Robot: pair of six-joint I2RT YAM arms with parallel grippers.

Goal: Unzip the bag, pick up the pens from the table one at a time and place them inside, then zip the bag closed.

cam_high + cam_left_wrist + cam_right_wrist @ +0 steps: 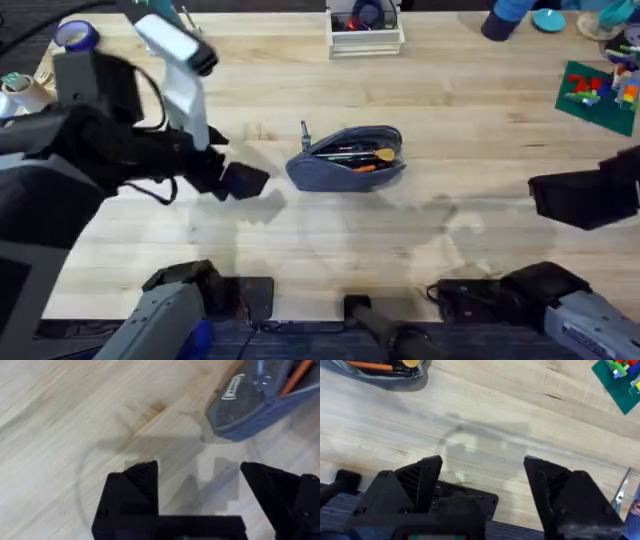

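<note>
Overhead, arm bases: Both arms rose from the near edge of the table [330, 260], the left at the lower left, the right at the lower right.
Right gripper: The right gripper [482, 480] hung over bare wood at the right side, its black fingers [422, 477] spread wide with nothing between them; in the overhead view it appeared as a dark block [585, 200] near the right edge.
Left gripper: The left gripper [200, 485] hovered above the tabletop to the left of the pouch, jaws parted and empty, its shadow falling on the planks below; from overhead it sat at [240, 182].
The bag: The blue-grey bag [347, 160] lay on the table near the centre, close to the left gripper and well apart from the right one, its zipper open along the top. The left wrist camera caught its rounded end [255, 407] with a small white label.
The pens: Dark and orange pens [362, 154] lay inside the open pouch; the right wrist view showed an orange one [370, 365] in the opening.
Beside the bag: A slim dark object [305, 134], too small to identify, lay just off the pouch's left end.
Far edge: A white wire tray [366, 32] stood at the back centre; a green plate [592, 95] with coloured bricks lay at the far right.
</note>
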